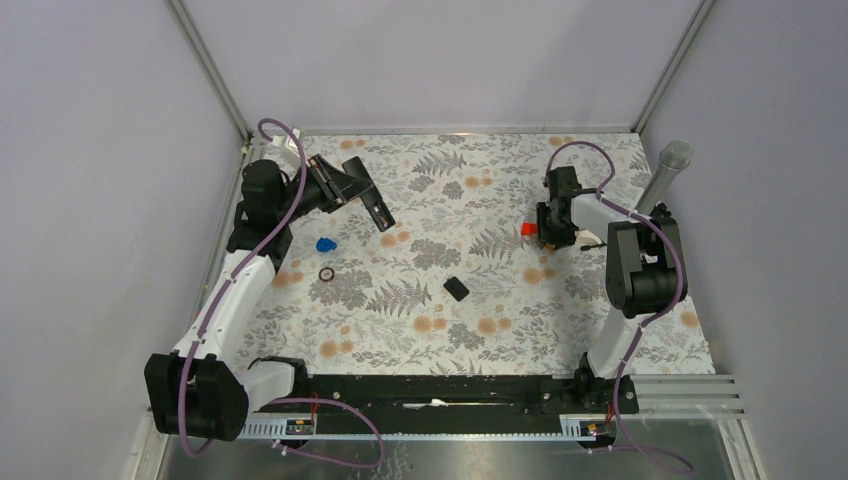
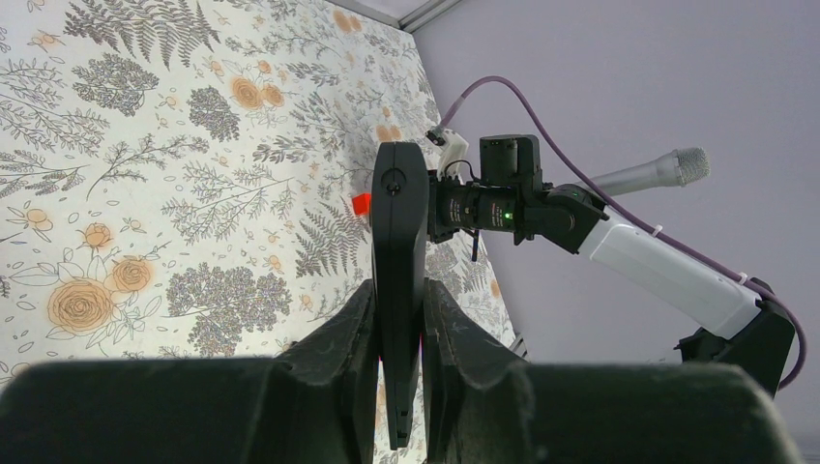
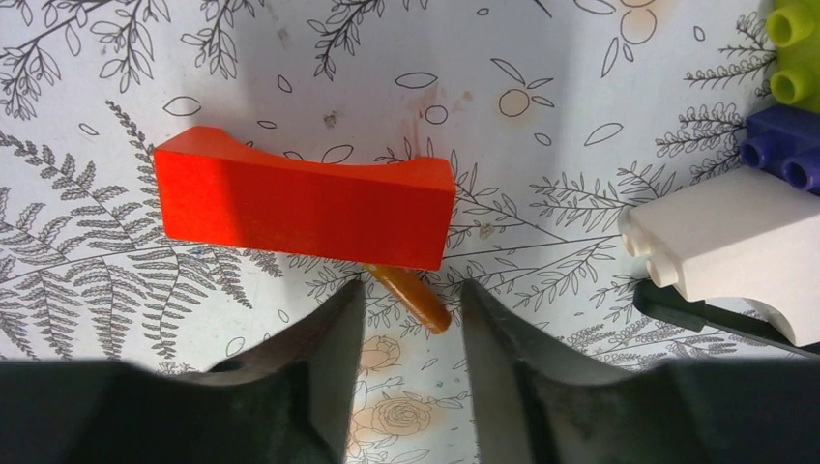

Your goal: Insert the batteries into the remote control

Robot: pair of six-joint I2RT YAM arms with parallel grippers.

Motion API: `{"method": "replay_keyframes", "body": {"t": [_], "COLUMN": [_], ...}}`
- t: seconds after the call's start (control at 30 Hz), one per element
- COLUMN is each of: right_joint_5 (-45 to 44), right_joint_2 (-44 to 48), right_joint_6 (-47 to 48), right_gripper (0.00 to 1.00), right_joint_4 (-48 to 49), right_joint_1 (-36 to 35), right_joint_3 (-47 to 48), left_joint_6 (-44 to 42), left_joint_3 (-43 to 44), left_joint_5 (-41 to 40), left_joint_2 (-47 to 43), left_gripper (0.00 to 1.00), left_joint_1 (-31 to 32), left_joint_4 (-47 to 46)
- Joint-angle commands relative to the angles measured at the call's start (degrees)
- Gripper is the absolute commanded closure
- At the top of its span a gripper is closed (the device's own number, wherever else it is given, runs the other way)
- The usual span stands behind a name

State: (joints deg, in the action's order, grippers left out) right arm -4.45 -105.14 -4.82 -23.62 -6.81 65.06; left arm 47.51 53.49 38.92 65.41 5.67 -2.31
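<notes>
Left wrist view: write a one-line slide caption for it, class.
Left end effector clamps the black remote control edge-on, the right arm and a microphone beyond.

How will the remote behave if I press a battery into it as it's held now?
Likely stiff: the remote looks like a straight hard bar. Much of it juts past the left gripper, so a push near the tip may lever it. Its smooth casing could also slip.
</notes>
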Motion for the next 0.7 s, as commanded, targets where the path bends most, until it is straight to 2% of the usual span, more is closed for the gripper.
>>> {"method": "replay_keyframes", "body": {"t": [0.0, 0.23, 0.4, 0.43, 0.57, 0.6, 0.67], "right_joint_5": [1.8, -0.9, -1.3, -1.3, -1.9, -2.5, -3.1], "right_joint_2": [-0.5, -1.0, -0.8, -0.9, -1.5, -1.6, -2.0], "right_joint_6": [-1.0, -2.4, -2.9, -2.8, -1.8, -1.5, -1.4], "right_gripper": [0.61, 0.68, 0.77, 0.75, 0.52, 0.51, 0.55], "right_joint_4": [-3.2, -3.6, -3.7, -3.7, -3.8, -3.8, -3.8], "right_joint_1": [-0.9, -2.4, -3.2, -3.4, -4.3, -4.6, -4.7], "right_joint_3": [-0.7, 0.4, 0.6, 0.7, 0.5, 0.6, 1.0], "left_joint_6": [-0.6, -0.9, -0.9, -1.0, -1.0, -1.1, -1.1], "left_joint_3": [0.0, -0.2, -0.5, -0.6, -0.7, -0.8, -0.8], "left_joint_5": [1.3, 1.1, 1.0, 1.0, 0.8, 0.8, 0.8], "left_joint_2": [-1.7, -2.4, -2.5, -2.6, -2.8, -2.8, -2.8], "left_gripper": [1.0, 1.0, 1.0, 1.0, 1.0, 1.0, 1.0], "left_joint_1": [-0.5, -0.7, -0.7, -0.7, -0.7, -0.8, -0.8], "left_joint_4": [-2.6, -2.2, -2.2, -2.2, -2.2, -2.2, -2.2]}}
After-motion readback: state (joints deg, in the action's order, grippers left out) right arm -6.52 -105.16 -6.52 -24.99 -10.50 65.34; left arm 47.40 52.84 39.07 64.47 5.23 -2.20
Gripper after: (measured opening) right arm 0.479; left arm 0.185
